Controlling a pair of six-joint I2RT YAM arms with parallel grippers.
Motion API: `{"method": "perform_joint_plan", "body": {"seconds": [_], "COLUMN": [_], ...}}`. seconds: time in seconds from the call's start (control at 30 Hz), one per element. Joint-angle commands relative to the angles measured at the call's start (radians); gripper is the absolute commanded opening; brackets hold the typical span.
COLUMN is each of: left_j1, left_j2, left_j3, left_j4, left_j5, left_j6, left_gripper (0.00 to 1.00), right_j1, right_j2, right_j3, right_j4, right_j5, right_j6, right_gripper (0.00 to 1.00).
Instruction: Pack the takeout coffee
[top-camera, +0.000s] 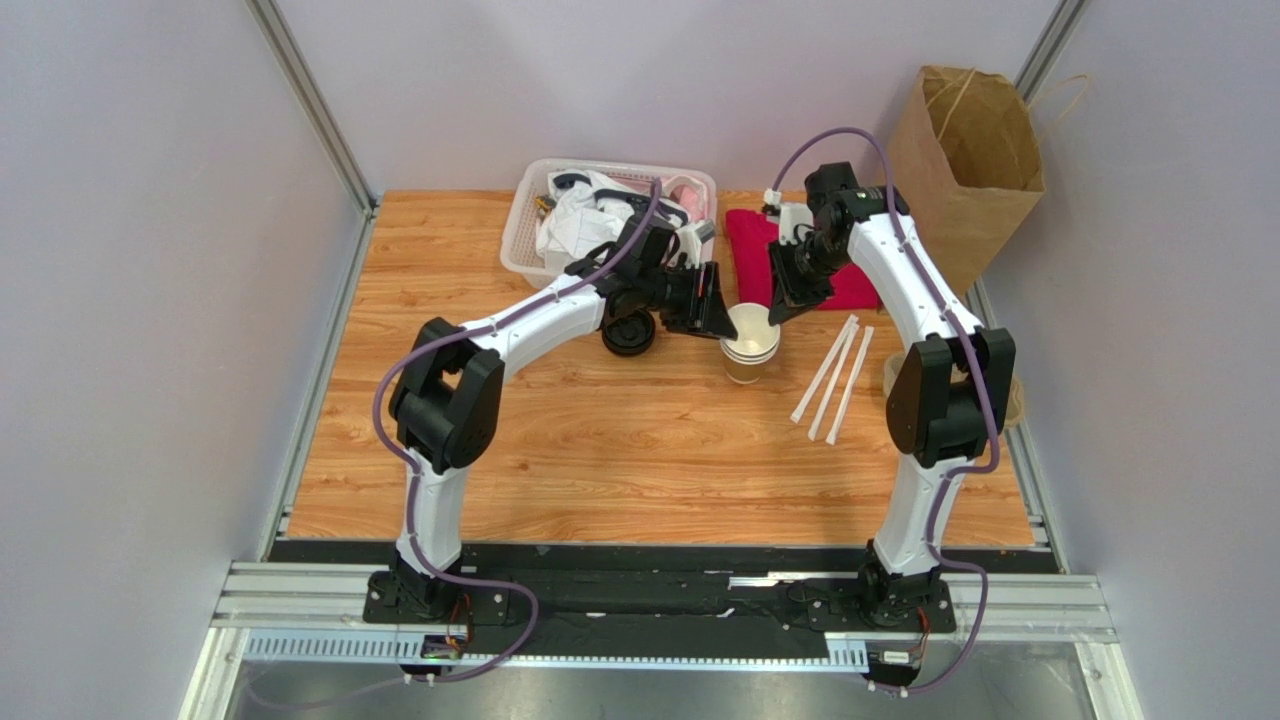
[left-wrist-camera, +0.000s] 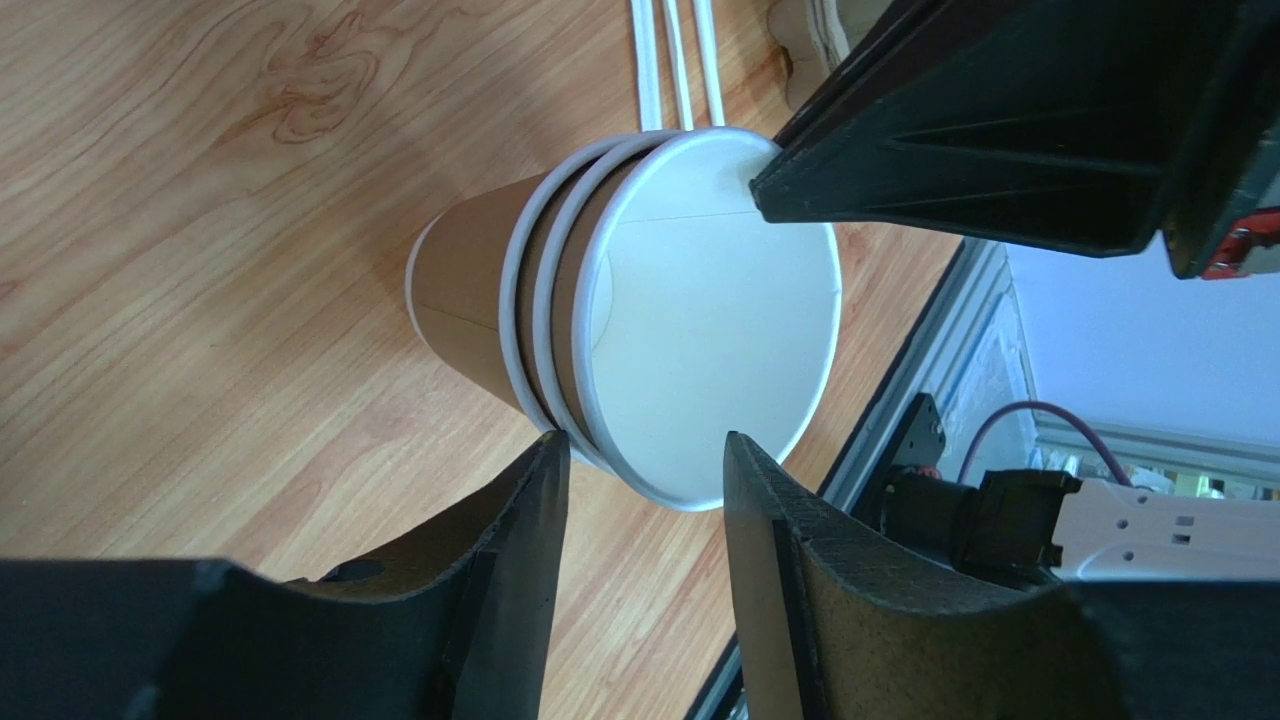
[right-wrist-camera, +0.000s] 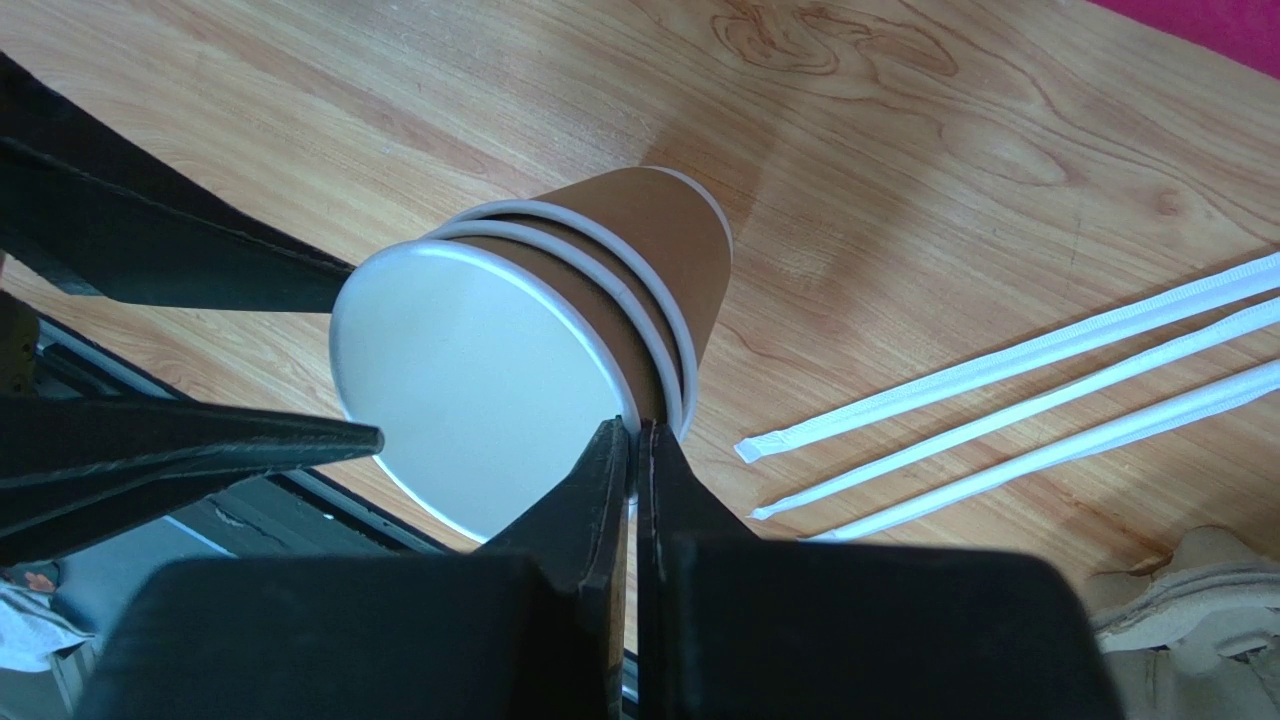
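The takeout coffee cups (top-camera: 750, 345) stand in the table's middle as a stack of three nested brown paper cups (left-wrist-camera: 496, 285) with white insides and no lid. My left gripper (left-wrist-camera: 639, 444) is open at the stack's top. One finger (left-wrist-camera: 511, 540) sits by the outer rims and the other (left-wrist-camera: 781, 555) over the mouth, neither gripping. My right gripper (right-wrist-camera: 631, 429) is shut, its tips against the rims on the far side (top-camera: 778, 311). Whether paper is pinched between them is unclear.
Three wrapped straws (top-camera: 834, 378) lie right of the cups. A black round object (top-camera: 628, 336) sits under the left arm. A white basket (top-camera: 526, 228) of items and a red cloth (top-camera: 747, 234) are behind. A brown paper bag (top-camera: 969, 158) stands back right, and a pulp tray (right-wrist-camera: 1202, 600) is by the right arm.
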Motion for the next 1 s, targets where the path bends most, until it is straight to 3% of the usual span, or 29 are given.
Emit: {"method": "perform_joint_plan", "body": {"seconds": [0.0, 0.27, 0.77, 0.97], "left_j1": [-0.022, -0.028, -0.028, -0.028], "left_j2": [0.015, 0.012, -0.097, -0.114], "left_j3": [0.043, 0.041, 0.057, 0.060], "left_j4": [0.043, -0.016, -0.007, -0.010], "left_j5": [0.025, -0.043, -0.026, -0.014], "left_j6": [-0.020, 0.005, 0.029, 0.045], "left_gripper": [0.46, 0.45, 0.76, 0.81], "right_j1": [0.004, 0.005, -0.010, -0.030], "right_j2": [-0.051, -0.048, -0.092, -0.095], "right_j3": [-0.001, 0.002, 0.076, 0.165], "right_j4": [0.011, 0.011, -0.046, -0.081], "right_j5": [-0.057, -0.064, -0.041, -0.054], "right_j6": [0.011, 0.011, -0.010, -0.010], "right_gripper": [0.00, 0.00, 0.00, 0.00]}}
